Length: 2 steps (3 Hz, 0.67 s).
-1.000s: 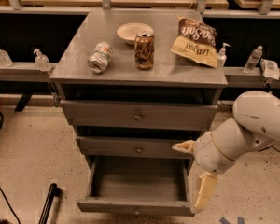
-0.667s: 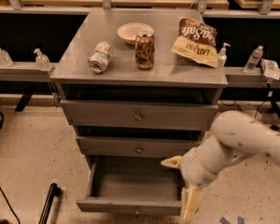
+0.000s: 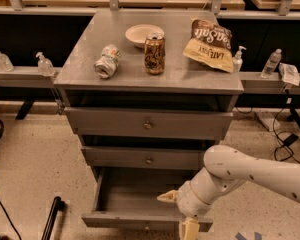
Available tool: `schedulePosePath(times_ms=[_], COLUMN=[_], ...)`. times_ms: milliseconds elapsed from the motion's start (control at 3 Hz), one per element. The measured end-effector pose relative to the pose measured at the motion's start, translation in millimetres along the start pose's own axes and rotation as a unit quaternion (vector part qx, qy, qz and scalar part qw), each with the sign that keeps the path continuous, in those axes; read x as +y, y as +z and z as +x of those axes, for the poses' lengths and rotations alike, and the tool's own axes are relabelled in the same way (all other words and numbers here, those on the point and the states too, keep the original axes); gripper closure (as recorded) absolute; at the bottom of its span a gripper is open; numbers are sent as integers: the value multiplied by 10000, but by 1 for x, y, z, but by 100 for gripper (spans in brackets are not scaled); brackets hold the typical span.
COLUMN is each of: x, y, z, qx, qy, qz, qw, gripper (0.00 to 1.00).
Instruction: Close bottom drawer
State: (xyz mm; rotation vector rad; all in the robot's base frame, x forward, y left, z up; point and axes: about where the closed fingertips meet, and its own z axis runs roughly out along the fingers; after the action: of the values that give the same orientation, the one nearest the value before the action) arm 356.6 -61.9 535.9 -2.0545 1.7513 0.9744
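The bottom drawer [image 3: 125, 219] of the grey cabinet is pulled out, and its plain grey inside [image 3: 137, 194] shows empty. Its front is the narrowest of the three. My gripper [image 3: 178, 213] hangs from the white arm [image 3: 240, 176] at the right end of the drawer's front edge. One cream finger [image 3: 167, 196] points left over the drawer's inside, the other [image 3: 189, 229] points down in front of the drawer front. The fingers are spread apart and hold nothing.
The middle drawer [image 3: 145, 158] and top drawer [image 3: 147, 125] are nearly shut. On the cabinet top stand a bowl [image 3: 142, 34], a can [image 3: 154, 54], a crushed can [image 3: 106, 61] and a chip bag [image 3: 210, 44]. A black pole [image 3: 52, 216] lies on the floor at the left.
My arm and gripper have swung left and lower, from right of the cabinet to the drawer's front right edge. The drawer stands open as before.
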Motion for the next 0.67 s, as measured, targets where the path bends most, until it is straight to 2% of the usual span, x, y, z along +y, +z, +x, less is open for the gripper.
schedulePosePath(times_ms=[333,667], x=[-16,-50], y=[14,52], z=[9,39], qx=[-22,-76], qy=[-42,-71], qz=[228,576], qw=[9997,9983], gripper=[3,32])
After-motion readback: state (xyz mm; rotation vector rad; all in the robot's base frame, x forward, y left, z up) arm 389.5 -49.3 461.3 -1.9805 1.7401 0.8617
